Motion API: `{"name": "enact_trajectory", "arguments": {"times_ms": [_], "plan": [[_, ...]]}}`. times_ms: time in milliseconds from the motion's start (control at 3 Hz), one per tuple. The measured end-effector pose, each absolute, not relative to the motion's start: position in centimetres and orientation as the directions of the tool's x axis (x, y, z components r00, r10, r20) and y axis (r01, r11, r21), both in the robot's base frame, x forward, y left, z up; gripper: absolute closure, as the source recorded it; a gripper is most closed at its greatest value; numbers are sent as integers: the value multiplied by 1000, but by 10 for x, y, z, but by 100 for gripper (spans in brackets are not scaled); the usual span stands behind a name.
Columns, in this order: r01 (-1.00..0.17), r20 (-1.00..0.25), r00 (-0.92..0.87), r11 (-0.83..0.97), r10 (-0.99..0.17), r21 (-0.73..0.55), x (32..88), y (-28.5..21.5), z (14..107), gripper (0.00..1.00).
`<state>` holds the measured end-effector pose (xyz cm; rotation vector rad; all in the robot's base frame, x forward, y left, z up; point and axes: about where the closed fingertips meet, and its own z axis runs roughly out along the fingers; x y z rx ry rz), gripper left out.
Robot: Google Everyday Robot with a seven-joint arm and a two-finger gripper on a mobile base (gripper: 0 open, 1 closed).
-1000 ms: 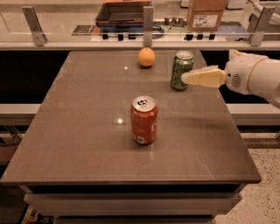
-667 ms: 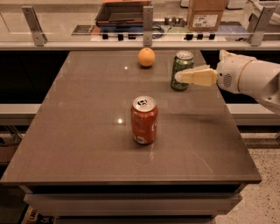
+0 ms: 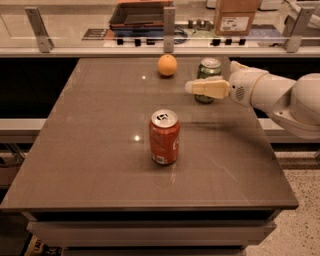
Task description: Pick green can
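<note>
The green can (image 3: pixel 209 70) stands upright at the table's far right, its silver top showing. My gripper (image 3: pixel 199 80) reaches in from the right at the can's height. Its near pale finger (image 3: pixel 207 88) crosses in front of the can's lower half, with its tip past the can's left side. Only a short bit of the far finger shows, to the right of the can. The jaws stand open around the can. The white arm (image 3: pixel 280 97) stretches off to the right edge.
An orange-red soda can (image 3: pixel 164 136) stands upright at the table's (image 3: pixel 90 150) middle. A round orange fruit (image 3: pixel 167 65) lies at the far edge, left of the green can. Behind the table runs a counter with a glass rail, a tray and a cardboard box (image 3: pixel 236 15).
My gripper has moved left along the green can. Its near finger, earlier just reaching the can's right side, now extends across the can's front. The cans and the fruit have not moved.
</note>
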<state>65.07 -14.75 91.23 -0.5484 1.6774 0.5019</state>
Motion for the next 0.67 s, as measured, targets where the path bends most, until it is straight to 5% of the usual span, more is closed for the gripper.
{"name": "enact_trajectory", "arguments": {"times_ms": [667], "plan": [[-616, -992, -124, 785, -9, 70, 673, -134, 897, 0]]}}
